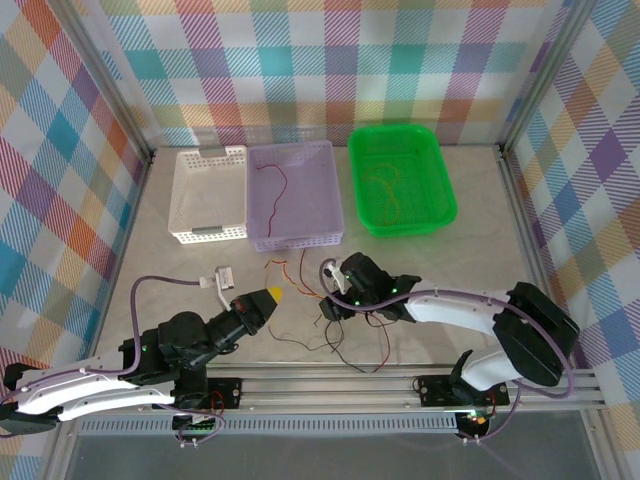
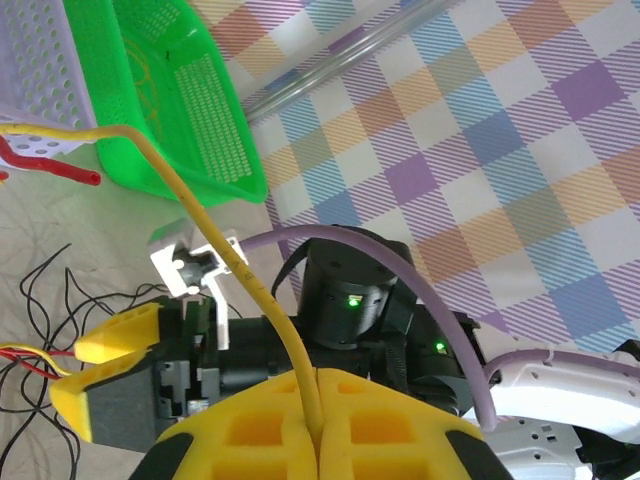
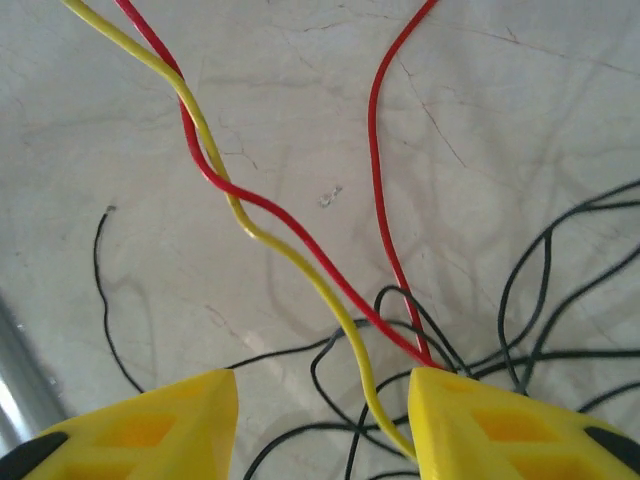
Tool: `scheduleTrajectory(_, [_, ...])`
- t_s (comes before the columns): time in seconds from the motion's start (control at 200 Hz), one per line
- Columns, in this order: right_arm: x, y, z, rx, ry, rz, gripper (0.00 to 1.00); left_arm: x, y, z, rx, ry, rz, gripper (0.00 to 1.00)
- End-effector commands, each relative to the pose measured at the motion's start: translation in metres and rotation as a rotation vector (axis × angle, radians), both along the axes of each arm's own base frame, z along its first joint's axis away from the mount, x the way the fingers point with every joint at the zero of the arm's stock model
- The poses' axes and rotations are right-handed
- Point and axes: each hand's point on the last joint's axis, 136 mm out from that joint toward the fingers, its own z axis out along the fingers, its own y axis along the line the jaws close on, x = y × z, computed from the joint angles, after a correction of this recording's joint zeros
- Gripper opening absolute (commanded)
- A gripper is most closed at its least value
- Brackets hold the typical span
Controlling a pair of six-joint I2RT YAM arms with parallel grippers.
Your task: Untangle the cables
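Yellow pads [image 2: 250, 430] of the left end effector [image 2: 318, 405] pinch a yellow wire [image 2: 200, 215]; the knot could tighten.
Right end effector [image 3: 325, 400] stands with jaws apart above the tabletop [image 3: 520, 90], yellow and red wire [image 3: 372, 130] twisted together between its fingers, black wires [image 3: 540, 270] looped just beneath. Closing there may catch both strands, and pulling apart would then cinch the twist or drag the bunch.

Checked cell, pale bench
Pastel checked walls [image 1: 330, 60] stand on three sides between metal posts [image 1: 105, 80]; the marbled bench [image 1: 480, 270] is evenly lit, a metal rail [image 1: 330, 385] along its near edge.
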Motion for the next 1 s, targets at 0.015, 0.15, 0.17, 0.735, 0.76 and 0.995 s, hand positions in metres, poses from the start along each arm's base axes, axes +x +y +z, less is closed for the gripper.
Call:
scheduleTrajectory(0.015, [0.014,0.009,0.007,-0.033,-0.109,0.003,0.45,0.003,0.003,-0.002,-0.001,0.005,0.022,0.00])
scheduleTrajectory(0.15, [0.018,0.013,0.000,-0.043,-0.113,0.006,0.33,0.003,0.004,-0.003,-0.001,0.008,0.024,0.00])
scheduleTrajectory(0.17, [0.018,0.012,-0.002,-0.050,-0.112,0.005,0.28,0.003,0.005,-0.003,-0.001,0.008,0.026,0.00])
scheduleTrajectory(0.735, [0.054,-0.096,0.014,0.097,0.084,-0.479,0.00,0.000,0.088,-0.026,0.025,0.066,0.159,0.00])
scheduleTrajectory(0.76, [0.055,-0.101,0.015,0.112,0.100,-0.496,0.00,0.000,0.087,-0.027,0.031,0.068,0.155,0.00])
scheduleTrajectory(0.995, [0.059,-0.134,0.014,0.099,0.158,-0.585,0.00,0.003,0.085,-0.027,0.104,0.064,0.170,0.00])
